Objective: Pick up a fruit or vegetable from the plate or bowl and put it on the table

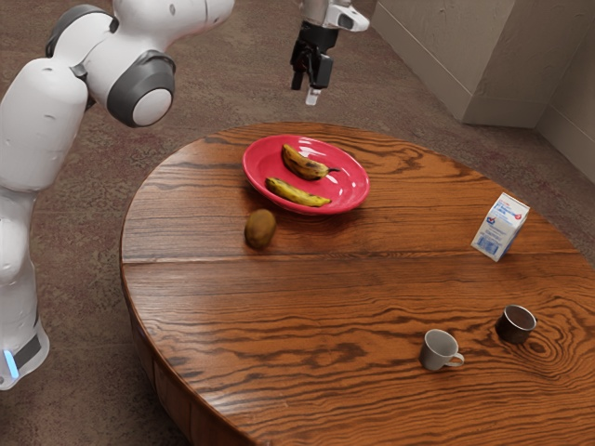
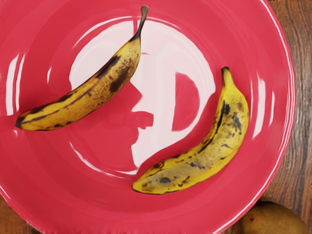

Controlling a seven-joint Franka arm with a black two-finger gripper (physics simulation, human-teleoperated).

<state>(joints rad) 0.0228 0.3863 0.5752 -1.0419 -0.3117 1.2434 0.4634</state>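
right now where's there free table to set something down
The table has a wide bare patch between the kiwi and mug, and another between the plate and carton. It's crowded on the plate, with two bananas, and tighter between mug and cup.

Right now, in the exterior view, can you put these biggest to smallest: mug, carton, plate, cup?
1. Plate
2. Carton
3. Mug and cup: they look about alike, so I can't rank them.

The white arm is raised; the gripper points downward, fingers apart.
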